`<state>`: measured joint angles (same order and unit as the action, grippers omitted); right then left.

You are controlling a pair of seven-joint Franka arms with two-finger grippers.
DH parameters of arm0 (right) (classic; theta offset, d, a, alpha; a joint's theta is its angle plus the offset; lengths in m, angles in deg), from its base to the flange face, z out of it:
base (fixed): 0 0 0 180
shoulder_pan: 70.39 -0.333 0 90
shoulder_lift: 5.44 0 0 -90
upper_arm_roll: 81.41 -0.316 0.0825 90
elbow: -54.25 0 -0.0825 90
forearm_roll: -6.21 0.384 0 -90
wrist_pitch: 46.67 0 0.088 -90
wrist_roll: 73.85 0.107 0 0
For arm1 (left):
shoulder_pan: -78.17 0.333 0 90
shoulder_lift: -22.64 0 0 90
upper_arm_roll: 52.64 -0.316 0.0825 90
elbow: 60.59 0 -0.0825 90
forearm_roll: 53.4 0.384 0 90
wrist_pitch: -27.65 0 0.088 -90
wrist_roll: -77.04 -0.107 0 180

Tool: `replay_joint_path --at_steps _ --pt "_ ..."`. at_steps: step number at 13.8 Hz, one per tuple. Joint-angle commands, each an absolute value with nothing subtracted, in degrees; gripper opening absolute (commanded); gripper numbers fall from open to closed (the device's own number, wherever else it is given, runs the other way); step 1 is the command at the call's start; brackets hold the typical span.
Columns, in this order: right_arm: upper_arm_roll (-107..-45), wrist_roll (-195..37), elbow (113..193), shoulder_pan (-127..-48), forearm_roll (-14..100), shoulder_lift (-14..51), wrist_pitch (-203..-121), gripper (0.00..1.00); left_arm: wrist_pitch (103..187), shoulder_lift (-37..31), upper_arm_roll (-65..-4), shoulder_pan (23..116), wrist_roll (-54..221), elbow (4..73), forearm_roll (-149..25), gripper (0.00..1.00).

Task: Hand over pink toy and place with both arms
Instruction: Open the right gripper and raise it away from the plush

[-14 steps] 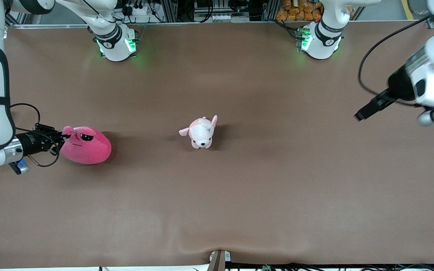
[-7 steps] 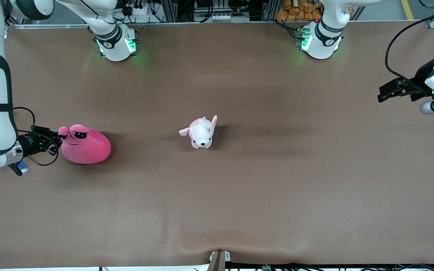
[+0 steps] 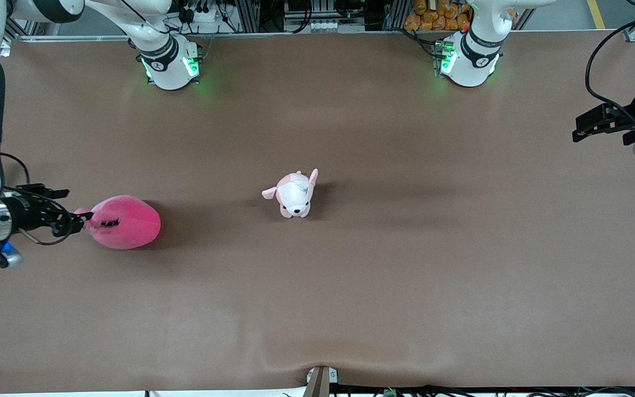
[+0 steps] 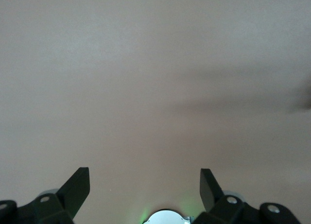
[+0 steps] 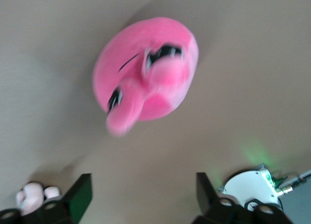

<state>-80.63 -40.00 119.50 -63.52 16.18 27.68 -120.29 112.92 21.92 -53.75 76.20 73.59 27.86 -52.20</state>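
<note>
The pink toy (image 3: 125, 223) lies on the brown table near the right arm's end, tipped over with its face toward my right gripper (image 3: 81, 220). That gripper is well above the toy, open, its tips clear of a floppy nub. In the right wrist view the pink toy (image 5: 146, 71) lies ahead of the open right gripper (image 5: 143, 185), with nothing between the fingers. My left gripper (image 3: 586, 125) is open and empty above the table's edge at the left arm's end. The left wrist view shows the left gripper (image 4: 144, 181) over bare table.
A pale pink-and-white plush puppy (image 3: 294, 194) stands at the middle of the table; it also shows in the right wrist view (image 5: 33, 195). The two arm bases (image 3: 170, 60) (image 3: 467, 58) stand along the table's back edge. A small fixture (image 3: 320, 377) sits at the front edge.
My right gripper has opened, let go of the toy's nub and drawn back toward its table end. The toy has tipped down onto the table. My left arm has pulled back toward its table end.
</note>
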Motion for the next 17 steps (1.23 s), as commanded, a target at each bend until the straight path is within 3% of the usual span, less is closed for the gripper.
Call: replay_joint_path --at_steps 1,3,6,10,12,14,17 --pt "-80.6 -40.1 117.7 -66.5 14.6 22.6 -119.4 1.00 111.8 21.5 -53.3 76.2 76.1 26.5 -51.3 1.00" --pt "-80.7 -40.5 117.5 -68.2 14.8 19.1 -119.2 1.00 111.9 21.7 -53.1 76.1 78.1 26.4 -51.2 1.00" --pt "-80.7 -45.6 117.5 -68.4 15.0 12.7 -110.0 1.00 111.9 21.9 -52.4 75.8 79.4 26.4 -51.2 1.00" --pt "-82.0 -57.3 121.5 -71.4 9.5 3.3 -108.4 1.00 112.2 21.9 -52.3 76.1 78.7 26.3 -51.2 1.00" --pt "-83.2 -58.1 132.7 -74.4 2.6 -3.7 -114.2 1.00 112.5 21.8 -52.3 76.1 78.7 26.4 -51.2 1.00" --pt "-82.9 -59.6 142.6 -74.1 2.9 -10.9 -123.9 1.00 112.6 21.8 -52.3 76.1 78.7 26.4 -51.2 1.00" --pt "-79.5 -72.0 142.9 -73.4 2.9 -11.4 -126.7 1.00 112.6 21.8 -52.3 76.0 78.7 26.4 -51.2 1.00"
